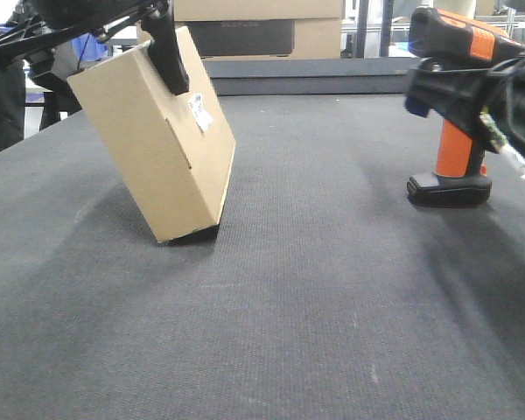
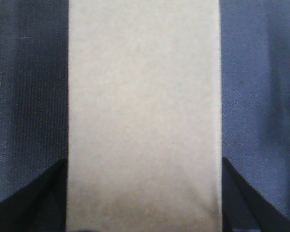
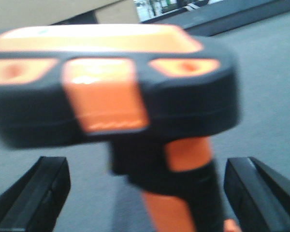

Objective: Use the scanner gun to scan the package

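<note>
The package [image 1: 153, 144], a plain brown box with a small white label [image 1: 199, 112] on its right face, leans tilted with one lower corner on the mat. My left gripper [image 1: 171, 52] is shut on its top. In the left wrist view the package [image 2: 144, 111] fills the gap between both fingers [image 2: 38, 198]. The scanner gun [image 1: 462, 149], black and orange, stands upright on its flat foot at the right. My right gripper [image 3: 145, 188] is open around its handle, and each of the fingers [image 3: 36, 193] stands clear of the scanner gun [image 3: 111, 96].
The dark grey ribbed mat [image 1: 315, 306] covers the table. A raised dark ledge [image 1: 315, 74] runs along the far edge. Larger cardboard boxes with a dark panel [image 1: 245, 35] are stacked behind it. A dark shape [image 1: 0, 96] stands at the far left.
</note>
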